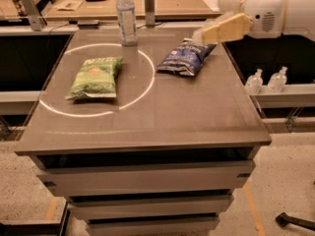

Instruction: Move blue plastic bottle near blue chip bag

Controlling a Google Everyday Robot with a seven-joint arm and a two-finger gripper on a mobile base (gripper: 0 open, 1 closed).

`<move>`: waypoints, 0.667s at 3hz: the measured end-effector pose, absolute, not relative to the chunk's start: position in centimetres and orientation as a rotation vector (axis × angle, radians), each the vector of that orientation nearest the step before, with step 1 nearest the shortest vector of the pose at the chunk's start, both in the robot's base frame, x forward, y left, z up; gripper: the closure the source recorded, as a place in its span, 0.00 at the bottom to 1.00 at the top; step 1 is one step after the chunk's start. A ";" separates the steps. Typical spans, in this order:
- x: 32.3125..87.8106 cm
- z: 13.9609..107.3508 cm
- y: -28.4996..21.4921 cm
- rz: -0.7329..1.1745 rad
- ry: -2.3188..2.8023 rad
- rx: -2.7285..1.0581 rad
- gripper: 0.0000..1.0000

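Note:
The blue plastic bottle (126, 16) stands upright at the far edge of the table, left of centre, with a white cap and pale label. The blue chip bag (186, 58) lies flat on the table's right half, to the right of the bottle. My gripper (201, 35) reaches in from the upper right on a white arm. It hangs high above the table, well to the right of the bottle and holds nothing.
A green chip bag (95, 76) lies inside a white circle on the table (197, 117) left half. A grey upright post (149, 6) stands right of the bottle. Two small clear pump bottles (266, 80) sit on a shelf to the right. Drawers are below the tabletop.

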State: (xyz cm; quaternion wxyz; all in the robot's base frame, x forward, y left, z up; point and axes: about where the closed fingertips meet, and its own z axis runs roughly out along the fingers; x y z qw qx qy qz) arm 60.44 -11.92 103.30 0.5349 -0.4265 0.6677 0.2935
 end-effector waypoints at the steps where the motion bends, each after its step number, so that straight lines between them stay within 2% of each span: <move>1: 64.4 102.1 -9.9 0.677 1.588 -0.984 0.00; 2: 66.6 101.3 -8.2 0.649 1.599 -0.890 0.00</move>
